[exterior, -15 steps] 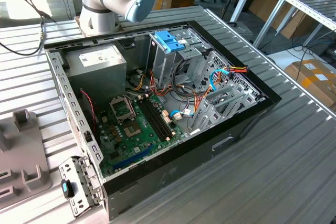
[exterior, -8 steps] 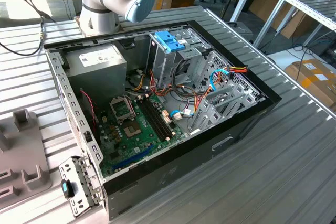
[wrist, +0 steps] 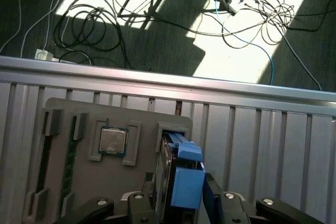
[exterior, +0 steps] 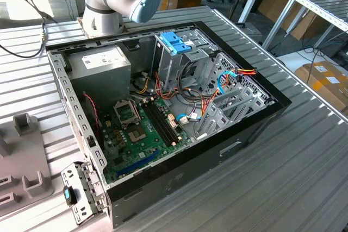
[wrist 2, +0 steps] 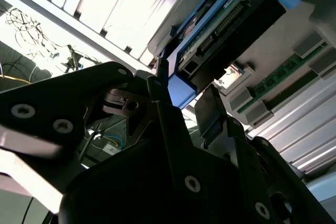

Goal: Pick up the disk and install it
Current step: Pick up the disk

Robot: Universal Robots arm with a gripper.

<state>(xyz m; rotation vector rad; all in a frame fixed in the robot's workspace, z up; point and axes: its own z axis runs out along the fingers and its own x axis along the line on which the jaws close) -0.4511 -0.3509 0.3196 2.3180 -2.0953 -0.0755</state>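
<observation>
Claw (wrist: 181, 192), partly cropped, straddles the disk (wrist: 188, 169) upright in a grey holder (wrist: 105, 113); pinching or not, cannot tell.

Disk (wrist: 186, 182): dark metal body, smooth blue plastic rails. Pincer (wrist: 181, 199): matt black, bright screw heads. Holder tray (wrist: 68, 114): matt grey plastic. Surface (wrist: 262, 145): ribbed satin-grey metal. Computer case (exterior: 217, 156): bare sheet metal inside, black painted outside.

The ribbed metal bench (exterior: 296, 180) carries an open computer case (exterior: 217, 156) in the middle, a grey parts tray (exterior: 27, 150) at the exterior view's left, and the arm's base (exterior: 100, 23) beyond.
</observation>
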